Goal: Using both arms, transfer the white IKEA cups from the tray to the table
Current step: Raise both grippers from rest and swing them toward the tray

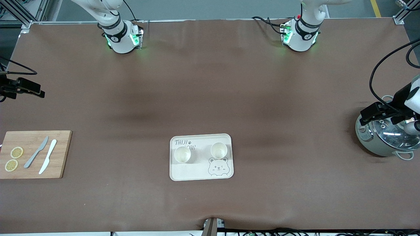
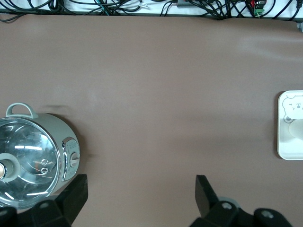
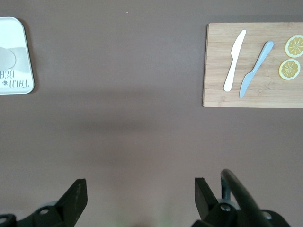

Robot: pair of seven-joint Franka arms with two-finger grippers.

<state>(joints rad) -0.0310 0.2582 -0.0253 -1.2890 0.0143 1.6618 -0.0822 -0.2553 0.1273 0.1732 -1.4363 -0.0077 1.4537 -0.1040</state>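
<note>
Two white IKEA cups stand upright on the beige bear tray [image 1: 200, 177], which lies mid-table near the front camera. One cup [image 1: 182, 154] is toward the right arm's end, the other cup [image 1: 219, 150] toward the left arm's end, above the printed bear. My left gripper [image 1: 369, 114] [image 2: 141, 182] hangs open and empty over the edge of a steel pot. At the right arm's end of the table, my right gripper [image 1: 36, 90] [image 3: 141, 187] hangs open and empty over bare cloth. Both grippers are well away from the tray.
A lidded steel pot [image 1: 384, 137] [image 2: 33, 161] stands at the left arm's end. A wooden cutting board [image 1: 32, 170] [image 3: 253, 97] at the right arm's end carries a grey knife [image 1: 36, 152], a white knife [image 1: 48, 156] and two lemon slices [image 1: 16, 152]. Brown cloth covers the table.
</note>
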